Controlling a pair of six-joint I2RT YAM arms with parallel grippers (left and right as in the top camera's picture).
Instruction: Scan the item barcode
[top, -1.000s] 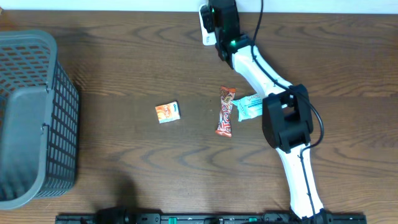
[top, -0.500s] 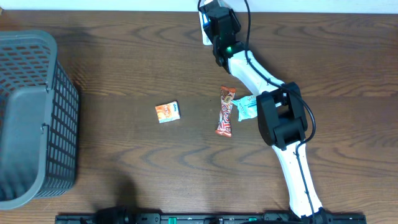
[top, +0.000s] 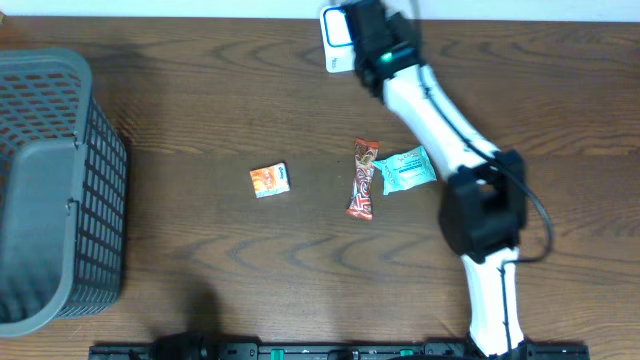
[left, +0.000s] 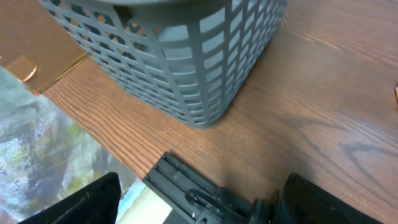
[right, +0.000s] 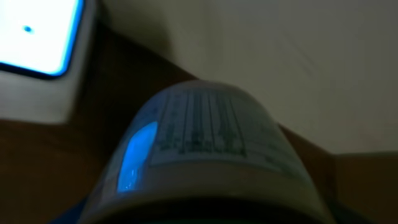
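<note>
Nearest, the left gripper hangs high over the wooden table, its two dark fingers spread wide with nothing between them, beside a grey plastic lattice basket. In the middle of the table lie a small square orange packet, a long glossy red-orange bar wrapper and a crinkled teal pouch touching it. Farthest, the right gripper pinches a round white container with a printed label, just beside the flat white scanner and its lit screen.
</note>
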